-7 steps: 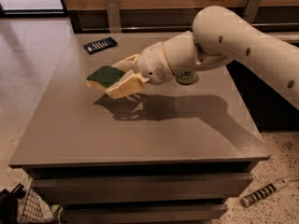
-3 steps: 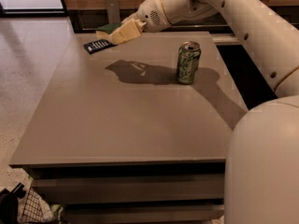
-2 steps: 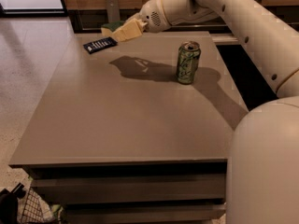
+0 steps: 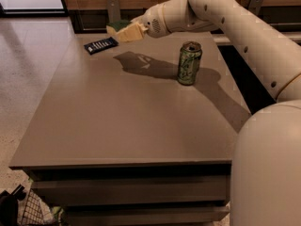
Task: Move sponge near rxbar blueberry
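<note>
My gripper [image 4: 123, 32] is at the far left of the table, held a little above its surface, and is shut on the sponge [image 4: 117, 26], whose dark green top and pale yellow foam show between the cream fingers. The rxbar blueberry [image 4: 100, 45], a flat dark navy bar with white lettering, lies flat on the table just left of and below the gripper, a short gap away. The arm reaches in from the upper right across the table.
A green drink can [image 4: 189, 63] stands upright right of centre on the grey table [image 4: 122, 121]. A wooden wall with metal brackets runs behind the table's far edge. A wire basket [image 4: 28, 211] sits on the floor at the lower left.
The gripper carried the sponge from mid-table to the far left corner beside the bar. Over the last second it has barely moved.
</note>
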Available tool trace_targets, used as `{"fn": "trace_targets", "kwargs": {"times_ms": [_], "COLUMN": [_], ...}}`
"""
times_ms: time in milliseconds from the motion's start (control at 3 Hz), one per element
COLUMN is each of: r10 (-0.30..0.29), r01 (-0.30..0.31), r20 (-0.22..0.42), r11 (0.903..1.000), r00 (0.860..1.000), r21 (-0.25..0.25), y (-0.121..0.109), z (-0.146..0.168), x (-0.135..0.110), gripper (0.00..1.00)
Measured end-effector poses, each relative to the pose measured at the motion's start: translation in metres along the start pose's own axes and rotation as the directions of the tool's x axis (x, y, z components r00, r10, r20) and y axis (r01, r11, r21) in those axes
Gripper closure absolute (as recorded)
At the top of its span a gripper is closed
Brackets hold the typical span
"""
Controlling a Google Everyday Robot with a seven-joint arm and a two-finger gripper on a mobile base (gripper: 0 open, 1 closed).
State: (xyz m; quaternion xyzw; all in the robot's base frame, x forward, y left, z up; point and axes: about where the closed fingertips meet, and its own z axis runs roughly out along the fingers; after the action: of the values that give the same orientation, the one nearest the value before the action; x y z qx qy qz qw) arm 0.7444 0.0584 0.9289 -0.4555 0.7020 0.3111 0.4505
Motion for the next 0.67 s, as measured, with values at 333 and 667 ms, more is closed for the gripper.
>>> {"fn": "trace_targets", "kwargs": {"times_ms": [333, 667], "r10": [-0.015, -0.050], "r01": [0.015, 0.051], "r20": [-0.005, -0.041], "r11": [0.9996, 0.9984], "r00": [1.000, 0.998], "r21": [0.024, 0.022], "y": [-0.010, -0.018], "z": [0.006, 0.022], "x": [-0.002, -0.007], "gripper": [1.00, 1.00]}}
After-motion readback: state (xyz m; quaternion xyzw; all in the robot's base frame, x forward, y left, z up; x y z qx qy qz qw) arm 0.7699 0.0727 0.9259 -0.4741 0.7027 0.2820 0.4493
